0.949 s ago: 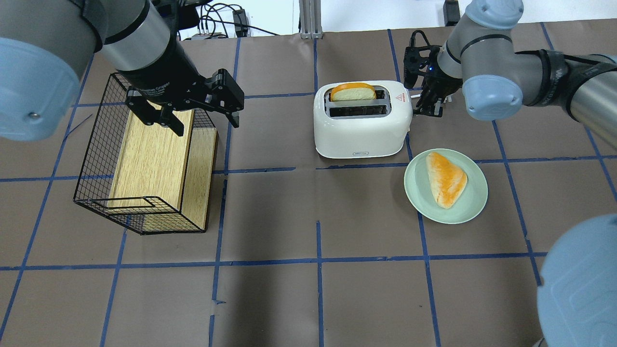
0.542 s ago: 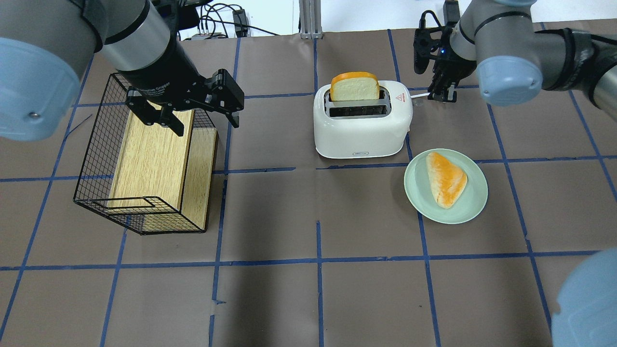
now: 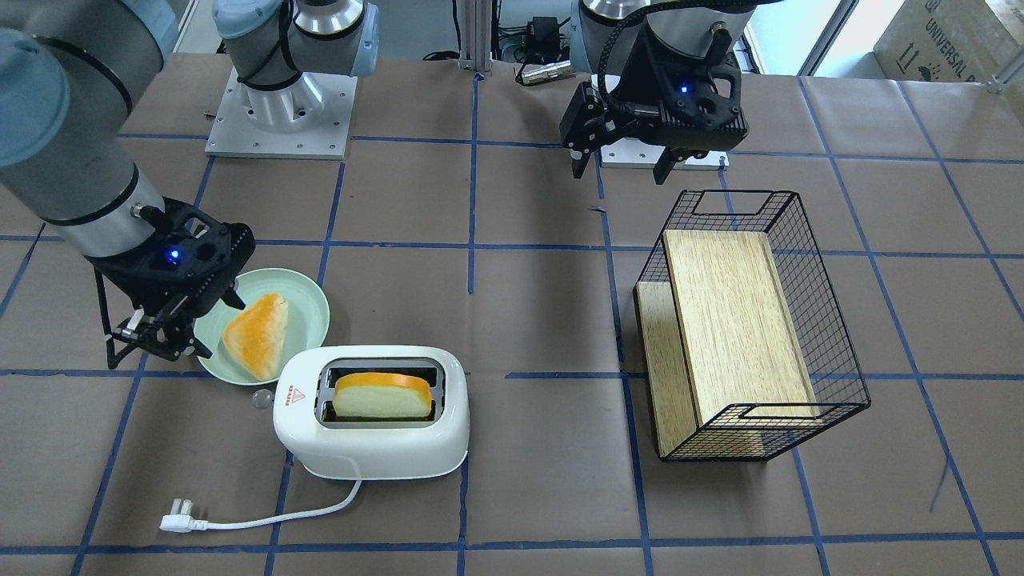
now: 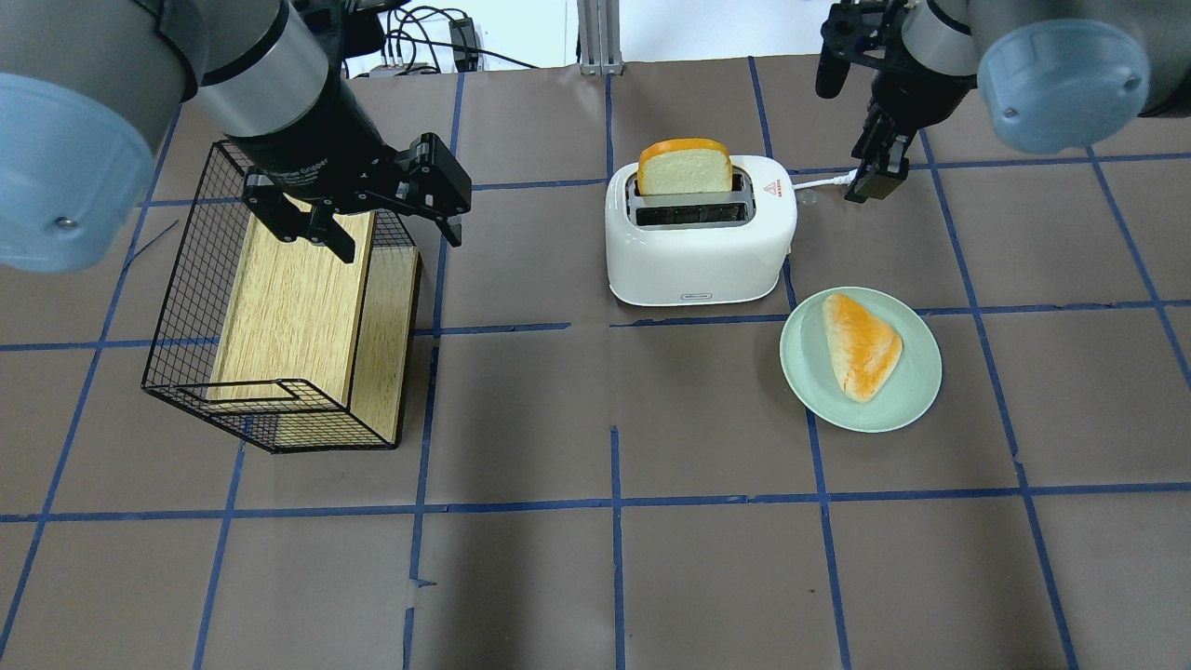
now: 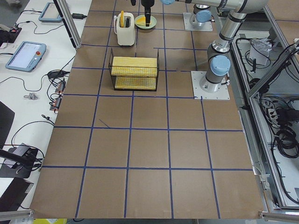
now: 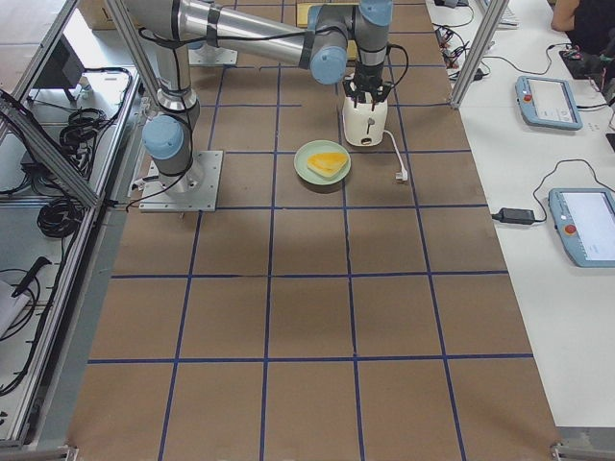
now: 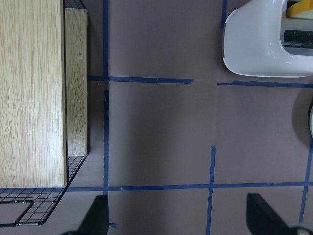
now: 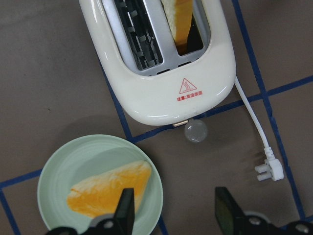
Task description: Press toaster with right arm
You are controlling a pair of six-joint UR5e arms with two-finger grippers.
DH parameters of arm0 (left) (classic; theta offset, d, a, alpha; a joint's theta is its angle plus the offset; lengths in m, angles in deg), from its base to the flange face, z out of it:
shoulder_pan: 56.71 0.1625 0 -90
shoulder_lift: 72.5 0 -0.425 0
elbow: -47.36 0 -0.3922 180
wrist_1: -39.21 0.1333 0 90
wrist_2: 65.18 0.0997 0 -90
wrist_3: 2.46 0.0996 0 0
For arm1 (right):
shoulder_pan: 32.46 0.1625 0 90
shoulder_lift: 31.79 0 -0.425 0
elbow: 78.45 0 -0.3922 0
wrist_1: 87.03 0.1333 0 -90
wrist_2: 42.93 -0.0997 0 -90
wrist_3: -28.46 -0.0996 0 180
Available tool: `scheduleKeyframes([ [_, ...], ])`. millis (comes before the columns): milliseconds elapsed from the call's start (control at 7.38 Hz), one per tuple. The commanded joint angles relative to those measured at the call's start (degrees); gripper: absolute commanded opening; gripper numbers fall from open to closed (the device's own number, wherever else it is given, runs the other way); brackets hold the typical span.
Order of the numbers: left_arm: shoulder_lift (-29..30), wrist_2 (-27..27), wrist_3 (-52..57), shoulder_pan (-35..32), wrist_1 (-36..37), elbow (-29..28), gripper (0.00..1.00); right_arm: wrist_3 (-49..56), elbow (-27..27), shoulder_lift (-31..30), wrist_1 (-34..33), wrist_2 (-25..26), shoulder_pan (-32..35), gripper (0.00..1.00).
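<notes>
My right hand (image 8: 174, 205): black fingers parted, nothing held, hovering beside lever end of glossy white two-slot toaster (image 4: 698, 251), clear of small clear knob (image 8: 195, 131). Toaster stands on brown bench (image 4: 558, 419), orange-crusted bread slice (image 4: 684, 169) upright in one slot. Knob seems raised, hard to judge.

On the worktop (image 4: 521, 419), at upper centre of the overhead view, the toaster (image 4: 698, 251), with a bread slice (image 4: 684, 169) upright in its upper slot. Just to its lower right, a plate (image 4: 805, 381) bearing another bread piece (image 4: 861, 346). At far left, well apart, a wire basket (image 4: 177, 307) holding a wooden board (image 4: 298, 298). Above the basket's upper end, the left gripper (image 4: 400, 244). Near the toaster's right end, toward the upper right of the frame, the right gripper (image 4: 873, 186).
</notes>
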Motion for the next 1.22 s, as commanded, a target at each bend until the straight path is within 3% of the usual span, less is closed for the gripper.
scheduleKeyframes([
  [0, 0.0, 0.0, 0.0, 0.0, 0.0, 0.0, 1.0, -17.5, -0.9, -2.8, 6.0, -0.1, 0.4, 0.82],
  [542, 0.0, 0.0, 0.0, 0.0, 0.0, 0.0, 1.0, -54.1, -0.4, -11.5, 17.5, 0.5, 0.7, 0.93],
  [678, 0.0, 0.0, 0.0, 0.0, 0.0, 0.0, 1.0, -59.6, -0.4, -13.0, 19.9, 0.7, 1.4, 1.0],
  [1085, 0.0, 0.0, 0.0, 0.0, 0.0, 0.0, 1.0, -65.0, -0.2, -13.9, 20.4, 0.7, 1.4, 1.0],
])
